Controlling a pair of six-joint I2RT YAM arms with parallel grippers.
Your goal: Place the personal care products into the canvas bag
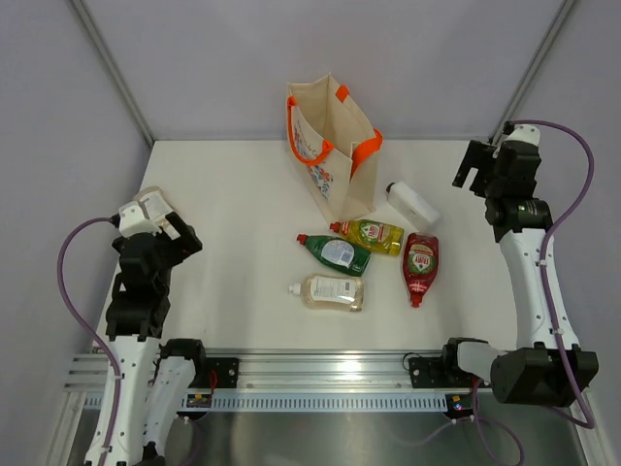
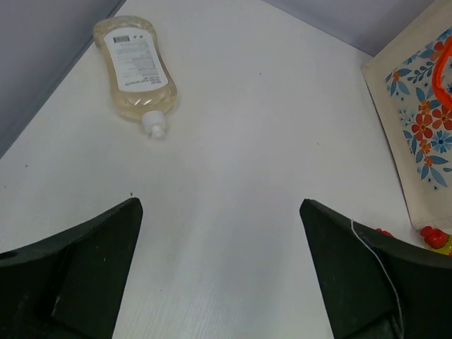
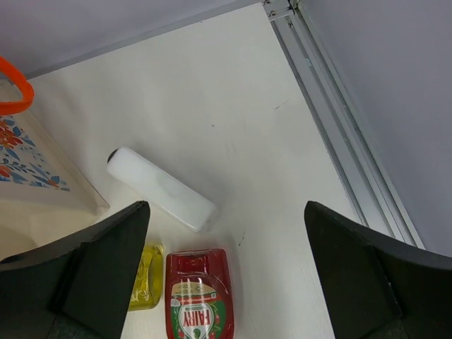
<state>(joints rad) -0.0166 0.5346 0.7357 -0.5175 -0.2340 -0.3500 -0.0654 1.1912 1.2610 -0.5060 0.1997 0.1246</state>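
The canvas bag (image 1: pixel 330 146) stands upright at the back centre, orange handles up, and its floral side (image 2: pixel 420 134) also shows in the left wrist view. In front of it lie a white bottle (image 1: pixel 411 204) (image 3: pixel 161 188), a yellow one (image 1: pixel 371 234) (image 3: pixel 145 277), a green one (image 1: pixel 335 252), a red one (image 1: pixel 420 267) (image 3: pixel 198 296) and a clear-beige one (image 1: pixel 332 291). Another clear-beige bottle (image 2: pixel 135 67) lies by the left wall. My left gripper (image 1: pixel 180 238) (image 2: pixel 220 205) hovers open near it, holding nothing. My right gripper (image 1: pixel 471 167) (image 3: pixel 226 206) is open above the white and red bottles.
The table (image 1: pixel 243 194) is bounded by grey walls on the left, back and right. An aluminium rail (image 3: pixel 339 134) runs along its right edge. Both arm bases sit on the rail (image 1: pixel 320 374) at the near edge.
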